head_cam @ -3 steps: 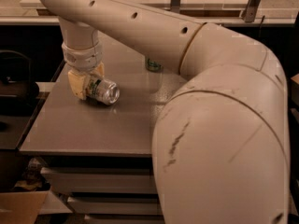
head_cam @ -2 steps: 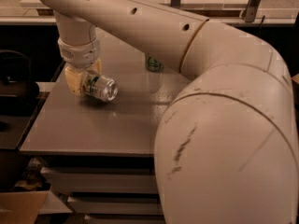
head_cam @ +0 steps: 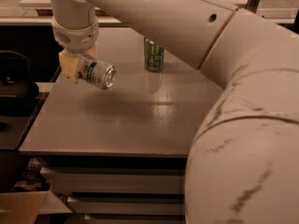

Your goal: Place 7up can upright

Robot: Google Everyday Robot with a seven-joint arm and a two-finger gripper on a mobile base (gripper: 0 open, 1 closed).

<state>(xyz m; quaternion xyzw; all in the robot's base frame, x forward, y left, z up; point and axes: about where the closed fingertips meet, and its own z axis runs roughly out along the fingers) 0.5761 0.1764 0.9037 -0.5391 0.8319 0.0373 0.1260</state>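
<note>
The 7up can (head_cam: pixel 97 73) is silver-white with green and red marks. It lies on its side in the air above the left part of the grey table (head_cam: pixel 126 120), silver top pointing right and toward me. My gripper (head_cam: pixel 77 65) is shut on the 7up can's left half, its tan fingers (head_cam: pixel 68 65) on either side of it. The can is clear of the table surface, with its shadow below. My white arm fills the right and top of the view.
An all-green can (head_cam: pixel 153 54) with a dark scribble logo stands upright at the middle back of the table. A dark object (head_cam: pixel 14 78) sits left of the table. Shelves and clutter show below the table's front edge.
My gripper has lifted the 7up can off the table surface and carried it up and slightly left. The can still lies on its side in the fingers.
</note>
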